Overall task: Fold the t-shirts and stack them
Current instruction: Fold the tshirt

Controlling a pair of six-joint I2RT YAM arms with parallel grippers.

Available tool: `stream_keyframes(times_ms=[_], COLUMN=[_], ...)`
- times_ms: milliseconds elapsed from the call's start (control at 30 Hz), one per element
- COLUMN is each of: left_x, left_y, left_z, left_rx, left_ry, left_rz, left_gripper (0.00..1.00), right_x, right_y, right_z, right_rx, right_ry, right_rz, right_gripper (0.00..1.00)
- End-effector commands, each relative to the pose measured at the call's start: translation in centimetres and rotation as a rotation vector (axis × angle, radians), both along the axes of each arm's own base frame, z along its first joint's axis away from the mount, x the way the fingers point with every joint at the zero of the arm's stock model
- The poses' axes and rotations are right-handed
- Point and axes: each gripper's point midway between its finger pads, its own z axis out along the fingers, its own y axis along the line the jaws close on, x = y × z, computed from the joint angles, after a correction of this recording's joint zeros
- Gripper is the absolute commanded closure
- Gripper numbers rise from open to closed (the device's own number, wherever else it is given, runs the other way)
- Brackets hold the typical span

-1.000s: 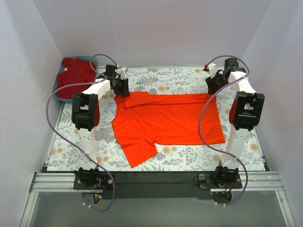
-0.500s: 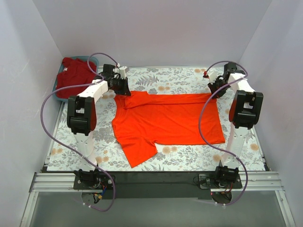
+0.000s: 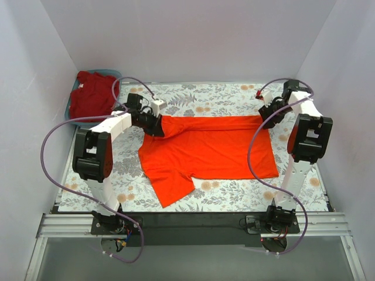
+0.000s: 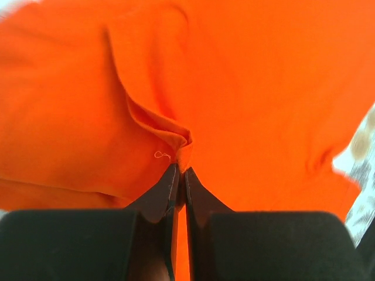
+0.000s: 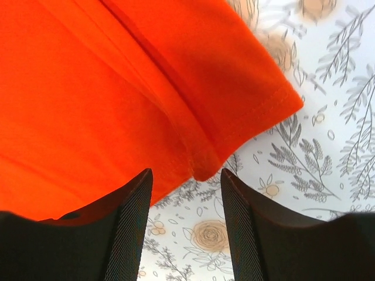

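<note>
Folding looks barely begun: the orange t-shirt (image 3: 205, 146) lies flat beside the bin (image 3: 71, 115), and the crimson t-shirt (image 3: 91, 96) sits heaped inside it. The left gripper (image 4: 180, 172) is pinched on the orange corner nearest the bin; the right gripper (image 5: 186, 175) stands apart around the back corner farthest from it.

Locate the desk (image 3: 211, 96): its surface carries a print of grey leaves and tan flowers. A blue bin (image 3: 115, 72) sits at its far left corner, close to the white walls (image 3: 187, 35). A black strip (image 3: 193, 221) and a metal rail (image 3: 64, 225) run along the near edge.
</note>
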Motion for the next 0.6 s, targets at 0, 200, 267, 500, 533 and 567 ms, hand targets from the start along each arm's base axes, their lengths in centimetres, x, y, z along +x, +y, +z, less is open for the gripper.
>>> stream_keyframes(times_ms=[0, 200, 267, 500, 533, 567], left_x=[-4.4, -7.8, -7.9, -6.4, -6.0, -5.6], left_y=[-1.3, 0.4, -0.1, -2.5, -2.7, -3.1], left_z=[-0.2, -4.1, -3.1, 0.1, 0.2, 0.0], left_rx=[0.061, 0.199, 0.170, 0.031, 0.023, 0.004], left_ry=[-0.103, -0.161, -0.183, -0.097, -0.088, -0.048], left_rz=[-0.251, -0.385, -0.400, -0.335, -0.323, -0.284], left_gripper=[0.97, 0.82, 0.78, 0.54, 0.43, 0.41], right_x=[0.4, -0.8, -1.0, -1.2, -1.4, -1.4], right_y=[3.1, 8.4, 9.3, 8.0, 7.7, 7.7], right_z=[6.0, 8.0, 7.7, 4.2, 3.8, 3.8], right_rx=[0.154, 0.288, 0.306, 0.232, 0.226, 0.225], right_ry=[-0.091, -0.082, -0.059, 0.031, 0.039, 0.038], right_rz=[0.048, 0.103, 0.101, 0.047, 0.044, 0.046], right_gripper=[0.43, 0.43, 0.44, 0.51, 0.52, 0.52])
